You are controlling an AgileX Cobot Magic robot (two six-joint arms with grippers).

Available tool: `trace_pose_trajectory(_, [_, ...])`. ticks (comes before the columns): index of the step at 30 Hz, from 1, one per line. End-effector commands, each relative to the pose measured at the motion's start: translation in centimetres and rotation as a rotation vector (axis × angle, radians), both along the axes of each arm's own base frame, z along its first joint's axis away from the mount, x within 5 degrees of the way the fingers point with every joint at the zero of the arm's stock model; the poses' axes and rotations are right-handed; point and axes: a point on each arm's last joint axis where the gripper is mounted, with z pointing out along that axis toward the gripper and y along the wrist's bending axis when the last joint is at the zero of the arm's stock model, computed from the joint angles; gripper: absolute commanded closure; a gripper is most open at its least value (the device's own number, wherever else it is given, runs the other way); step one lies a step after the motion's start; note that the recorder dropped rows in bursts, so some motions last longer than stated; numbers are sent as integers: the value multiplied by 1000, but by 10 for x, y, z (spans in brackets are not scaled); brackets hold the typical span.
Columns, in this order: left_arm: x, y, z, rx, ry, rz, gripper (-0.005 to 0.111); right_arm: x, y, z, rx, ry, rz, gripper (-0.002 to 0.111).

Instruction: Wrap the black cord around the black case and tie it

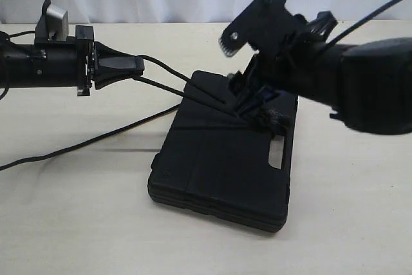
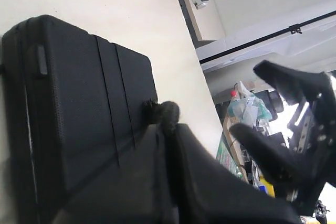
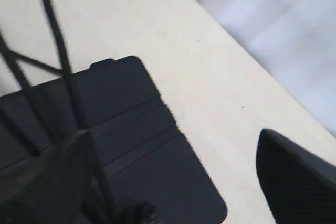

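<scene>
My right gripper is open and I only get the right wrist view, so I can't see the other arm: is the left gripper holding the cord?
Observer: Yes. The left gripper is shut on the black cord, and two strands run from it, lifted off the table, to the top of the black case.
Operator: Which edge has the handle slot?
Observer: The handle slot is at the case's right edge in the exterior view.
</scene>
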Motion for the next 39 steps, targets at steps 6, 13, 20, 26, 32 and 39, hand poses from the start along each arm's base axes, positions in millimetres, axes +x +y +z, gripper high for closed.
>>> trace_pose_trajectory(6, [0,0,5,-2,-29,-14,107,38,-37,25,741,266,204,29])
trace_pose_trajectory(13, [0,0,5,-2,-29,-14,107,41,-68,-4,416,861,505,29])
trace_pose_trajectory(20, [-3,0,3,20,-25,-44,107,47,-55,-16,54,712,540,29])
trace_pose_trajectory(26, [-4,-1,2,27,-18,-56,107,47,-26,-26,9,557,512,29])
trace_pose_trajectory(32, [-3,0,4,15,-20,-40,107,53,-20,-29,54,505,476,29])
trace_pose_trajectory(39, [1,-12,8,-11,-29,-43,107,65,-21,-54,-64,458,516,36])
